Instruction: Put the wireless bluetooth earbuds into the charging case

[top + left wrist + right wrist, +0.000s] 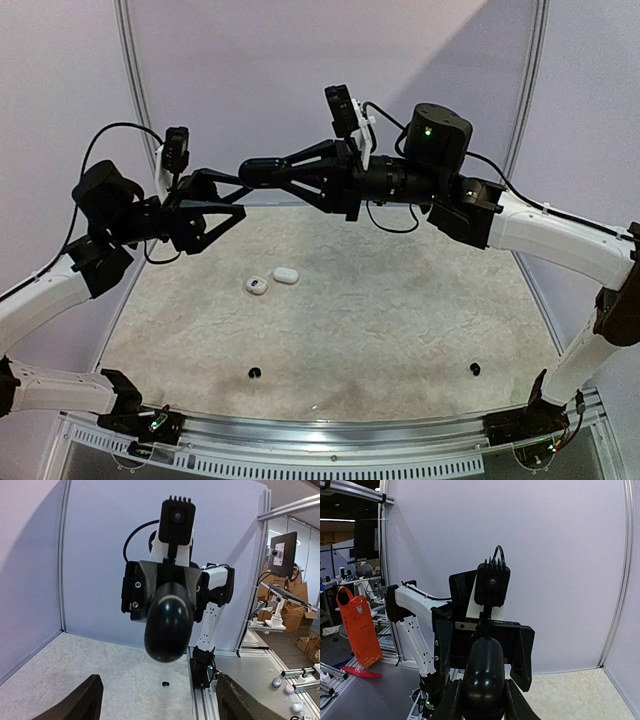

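We see both arms held high above the tabletop, their jaws pointing at each other. The right jaws are closed on a black charging case. It is a smooth pebble shape gripped at one end, and its free end sticks out toward the left jaws. Its lid looks closed, and we cannot tell what is inside.

The left jaws stand wide apart with nothing between them, just short of the case's free end. In the left wrist view their fingers sit either side of the case without touching it.

Well below both sets of jaws, a white charging case lies on the tabletop. Just beside it is a second white case with a dark patch on top; we cannot tell whether it is open or what it holds.

Nearer the arm bases lies what looks like a tiny black earbud on the left jaws' side. A second black earbud lies on the right jaws' side, and both are outside any case.
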Controlling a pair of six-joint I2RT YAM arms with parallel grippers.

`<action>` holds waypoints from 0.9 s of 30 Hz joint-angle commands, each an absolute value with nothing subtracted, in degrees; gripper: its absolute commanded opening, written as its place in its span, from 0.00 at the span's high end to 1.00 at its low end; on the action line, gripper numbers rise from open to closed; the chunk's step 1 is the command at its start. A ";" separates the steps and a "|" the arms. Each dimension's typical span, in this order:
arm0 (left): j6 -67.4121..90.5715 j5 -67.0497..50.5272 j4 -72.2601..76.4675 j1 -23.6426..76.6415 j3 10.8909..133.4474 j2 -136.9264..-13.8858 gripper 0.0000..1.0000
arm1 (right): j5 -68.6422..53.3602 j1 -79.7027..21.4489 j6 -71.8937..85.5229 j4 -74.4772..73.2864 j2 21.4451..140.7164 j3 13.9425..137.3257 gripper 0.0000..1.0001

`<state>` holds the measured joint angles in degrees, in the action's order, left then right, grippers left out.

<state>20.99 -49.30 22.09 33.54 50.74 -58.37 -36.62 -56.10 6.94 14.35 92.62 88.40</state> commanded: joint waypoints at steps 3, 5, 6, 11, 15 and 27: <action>23.12 -49.25 26.01 34.18 52.58 -58.89 0.26 | -38.94 -55.92 2.05 16.03 91.06 87.14 1.00; 22.51 -49.47 27.27 34.16 52.20 -59.27 0.30 | -38.28 -55.95 1.35 16.57 91.05 86.79 1.00; 22.28 -49.60 27.77 34.12 52.02 -59.28 0.32 | -38.08 -55.94 1.33 17.18 91.05 86.45 1.00; 21.22 -50.79 29.00 34.54 50.34 -58.34 0.35 | -36.16 -57.28 0.69 17.95 91.26 85.42 1.00; 19.28 -50.22 29.18 36.46 49.17 -57.54 0.40 | -34.84 -58.72 -1.22 18.42 91.83 85.31 1.00; 18.02 -50.25 28.30 37.96 48.95 -56.36 0.61 | -32.30 -58.81 -0.57 18.66 91.62 85.80 1.00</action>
<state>19.22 -49.52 27.97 36.45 49.69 -56.93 -34.39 -58.85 -0.21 18.44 92.60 85.32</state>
